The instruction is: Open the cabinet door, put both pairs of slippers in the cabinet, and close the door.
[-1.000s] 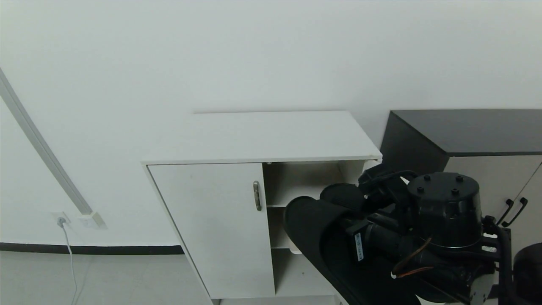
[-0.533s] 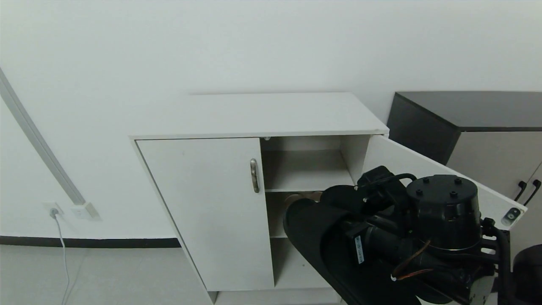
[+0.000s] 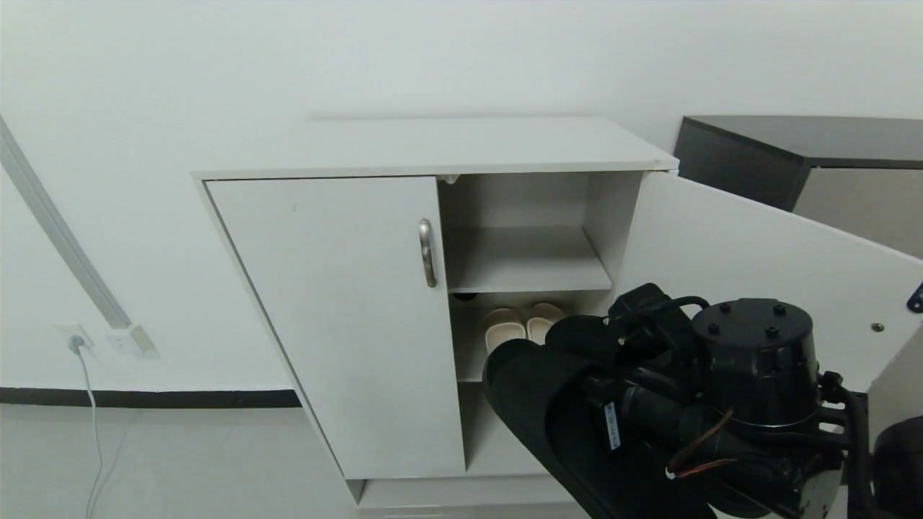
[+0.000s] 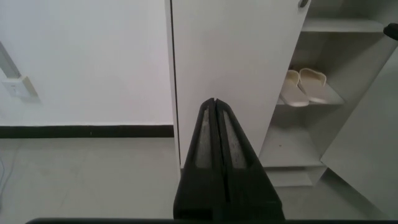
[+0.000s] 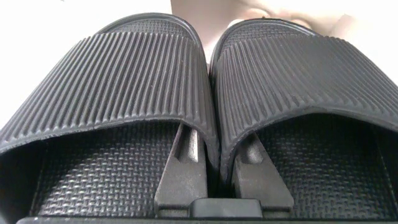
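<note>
Holding both black slippers [image 3: 537,393] pinched together in our right claw [image 5: 216,158] — one placement, we reckon, shelves the pair; left claw [image 4: 214,112] closed, empty.

The black slippers [image 3: 533,389] cover the near ends of the 2 cream slippers [image 3: 505,328] and, seemingly, much of the lowest shelf [image 3: 490,447]; the open door [image 3: 757,274] runs off the right edge.
</note>
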